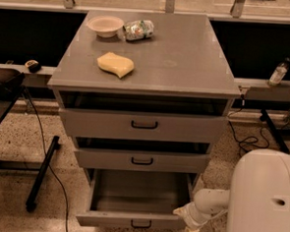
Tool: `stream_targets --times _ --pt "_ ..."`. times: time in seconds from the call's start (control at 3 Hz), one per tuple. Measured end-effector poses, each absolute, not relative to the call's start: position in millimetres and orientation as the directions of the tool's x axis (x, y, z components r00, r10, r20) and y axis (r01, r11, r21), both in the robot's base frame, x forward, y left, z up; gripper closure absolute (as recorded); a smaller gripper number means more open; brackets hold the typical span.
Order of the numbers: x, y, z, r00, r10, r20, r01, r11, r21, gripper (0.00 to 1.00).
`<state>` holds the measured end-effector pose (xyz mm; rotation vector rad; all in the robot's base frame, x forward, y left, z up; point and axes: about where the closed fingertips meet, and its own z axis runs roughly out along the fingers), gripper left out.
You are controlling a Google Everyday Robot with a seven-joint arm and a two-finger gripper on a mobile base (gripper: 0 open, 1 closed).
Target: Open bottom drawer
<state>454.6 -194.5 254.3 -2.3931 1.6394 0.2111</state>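
Observation:
The grey cabinet (148,59) has three drawers. The bottom drawer (131,219) is pulled far out, showing its plain grey inside (140,191) and a small black loop handle (141,224) on its slim front. My gripper (187,224) is at the drawer's front right corner, at the end of my white arm (263,199). The middle drawer (142,160) and the top drawer (144,125) each stand slightly out.
On the cabinet top lie a yellow sponge (116,64), a white bowl (105,25) and a crumpled bag (138,30). A bottle (278,72) stands on the right ledge. A black stand (40,173) and cables are on the floor at left.

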Motion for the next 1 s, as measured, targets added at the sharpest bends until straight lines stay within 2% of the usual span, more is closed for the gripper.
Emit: stream_targets --times 0.33,0.67,1.0 --pt "457.1 -185.5 278.1 0.423 -0.889 -0.178 -0.904 -0.401 -0.146 0.28" --pt "472.5 -166.9 269.8 0.477 -0.866 -0.149 -0.877 -0.458 -0.149 0.46" --pt "520.7 -149.4 252.0 0.481 -0.860 -0.172 -0.870 -0.443 -0.218 0.78"
